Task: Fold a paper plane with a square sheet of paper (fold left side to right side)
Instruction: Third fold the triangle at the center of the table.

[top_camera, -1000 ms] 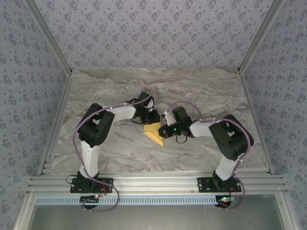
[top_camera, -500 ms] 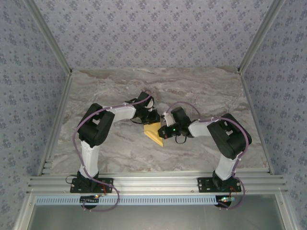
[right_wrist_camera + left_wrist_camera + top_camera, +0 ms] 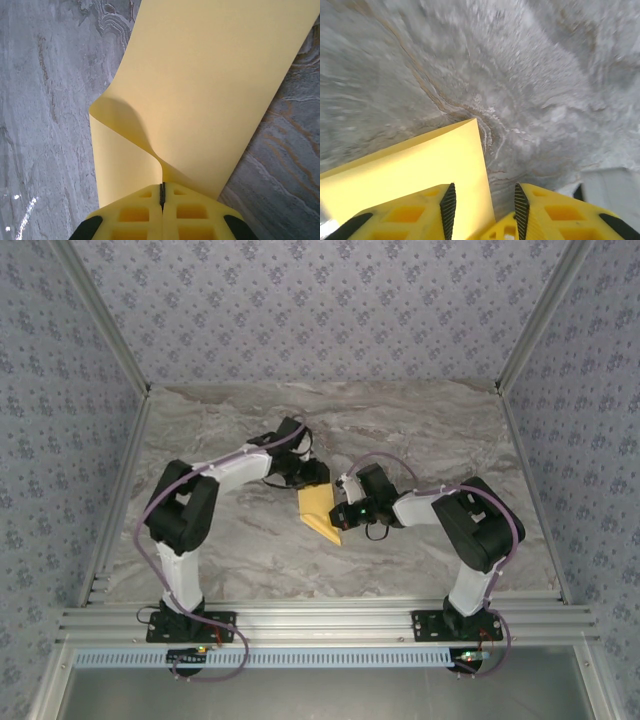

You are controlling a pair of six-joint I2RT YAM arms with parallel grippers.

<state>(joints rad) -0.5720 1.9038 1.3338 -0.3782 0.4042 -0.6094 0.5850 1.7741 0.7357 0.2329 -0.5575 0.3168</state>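
- The square sheet of paper (image 3: 318,510) lies near the middle of the top view, a little below centre, on the grey marbled desk (image 3: 420,430). It looks narrower than a square because one side is bent over the other.
- The right gripper (image 3: 342,514) reaches the sheet from the right of the frame. In its wrist view the right gripper (image 3: 162,192) has its jaws fully closed, with the paper (image 3: 210,75) pinched between them at the bottom centre.
- From that pinch the paper rises in a soft loop: an upper layer fans toward the top right and a lower layer runs off to the left. The bend at centre left is rounded and not yet pressed flat.
- The pinch probably keeps the carried-over side lined up on the layer beneath, so the fold does not spring back open.
- The left gripper (image 3: 312,476) sits at the sheet's upper end in the top view. In its wrist view the left gripper (image 3: 484,210) has its jaws parted to a moderate gap and holds nothing. One edge of the paper (image 3: 420,170) runs beneath that gap, and the corner points toward the frame's centre.
- It seems placed there to come down and flatten or steady the sheet. The crease looks not yet made.
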